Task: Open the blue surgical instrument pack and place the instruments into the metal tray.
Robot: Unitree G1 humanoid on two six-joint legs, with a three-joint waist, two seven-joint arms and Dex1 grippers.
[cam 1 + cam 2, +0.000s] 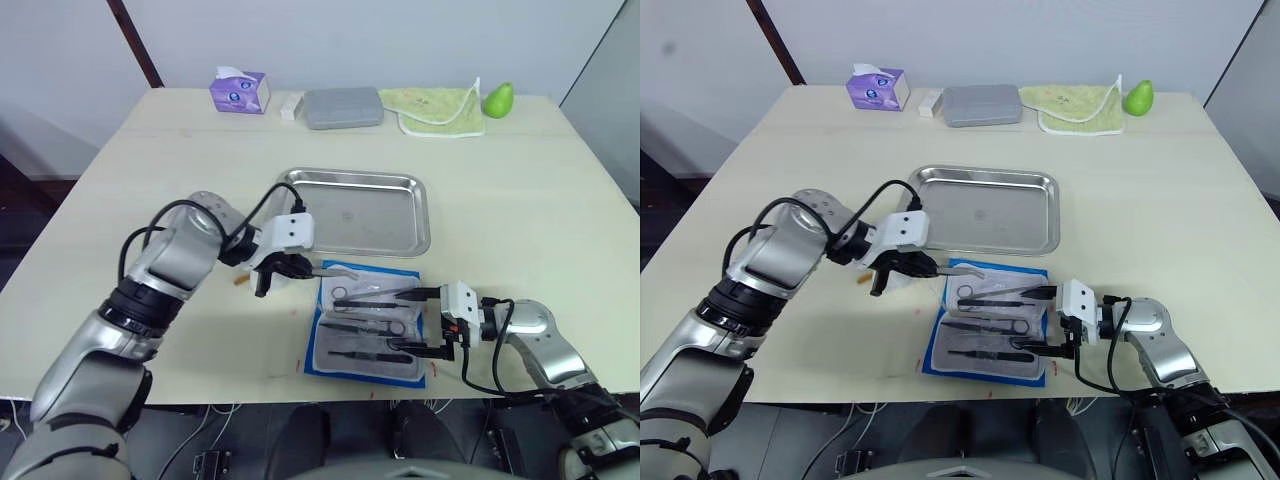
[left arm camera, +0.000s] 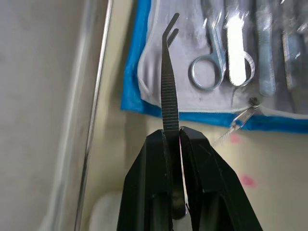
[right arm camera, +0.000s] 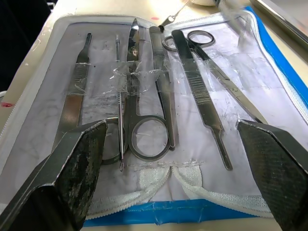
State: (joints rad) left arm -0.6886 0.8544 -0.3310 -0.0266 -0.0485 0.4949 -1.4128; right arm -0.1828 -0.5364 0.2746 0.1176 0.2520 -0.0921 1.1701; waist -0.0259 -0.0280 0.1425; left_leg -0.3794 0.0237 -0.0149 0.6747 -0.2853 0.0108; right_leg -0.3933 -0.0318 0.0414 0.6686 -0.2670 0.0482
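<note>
The blue surgical instrument pack [image 1: 390, 270] lies open flat near the table's front edge, its whitish inner sheet facing up. Several instruments [image 3: 144, 139] (scissors, forceps, a scalpel handle) lie side by side under clear strips on that sheet. My left gripper [image 1: 285, 268] hovers just left of the pack's far corner, shut on a slim curved forceps [image 2: 169, 96] that points toward the pack. The metal tray [image 1: 370, 215] sits right behind the pack with nothing in it. At the pack's right edge my right gripper [image 1: 405, 322] is open, its fingers [image 3: 72, 168] spread wide over the instruments' handle ends.
Along the far edge stand a purple tissue box [image 1: 238, 91], a small white block [image 1: 291, 107], a matte grey case [image 1: 343, 107], a green cloth [image 1: 435, 108] and a green pear [image 1: 498, 99]. The pack's zipper pull [image 2: 238, 122] lies on the table beside the blue border.
</note>
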